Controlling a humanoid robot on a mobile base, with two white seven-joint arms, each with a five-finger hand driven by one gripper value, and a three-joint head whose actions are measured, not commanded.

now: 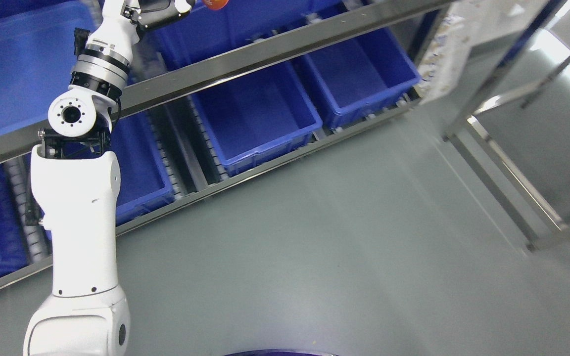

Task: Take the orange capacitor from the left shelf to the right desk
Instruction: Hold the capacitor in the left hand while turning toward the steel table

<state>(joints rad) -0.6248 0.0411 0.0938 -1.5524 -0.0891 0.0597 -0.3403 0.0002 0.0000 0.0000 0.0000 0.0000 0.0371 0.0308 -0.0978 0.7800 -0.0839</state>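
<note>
**Capacitor lifted clear of the shelf, hand nearly out of frame**

At the top edge of the head view, the left hand (166,10) is mostly cropped away; its fingers cannot be seen well enough to tell whether they are clenched or released. Just to their right, touching the hand's dark end, sits a sliver of the orange capacitor (214,4), so it is probably being carried, though the grasp itself is out of sight.

Below the fingers runs the shelf rail (265,54), and under it the blue bins (255,113) on the left shelf. The capacitor is held above the rail, likely so it clears the bin walls and the metal bar on the way out.

Farther right and lower, the grey floor (339,247) opens toward a metal frame (502,163); the desk itself is not visible. The right arm is not in view.
</note>
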